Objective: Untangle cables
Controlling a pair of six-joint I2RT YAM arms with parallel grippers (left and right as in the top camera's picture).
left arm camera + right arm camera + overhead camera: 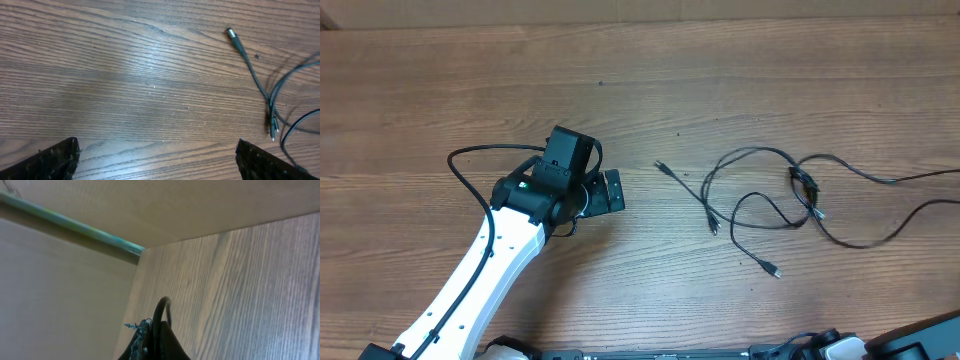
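So, approach step: left gripper (610, 190) wide apart, empty; cables (760, 200) lie tangled near its right side, untouched by it. Right gripper (156, 340): holding a cable. Nxt I'd reach nearest plug (661, 165) w/ care.

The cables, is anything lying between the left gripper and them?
Nothing visible does. Only bare wooden table lies between the open left gripper and the cables. The nearest plug end lies unobstructed ahead of its fingers in the left wrist view.
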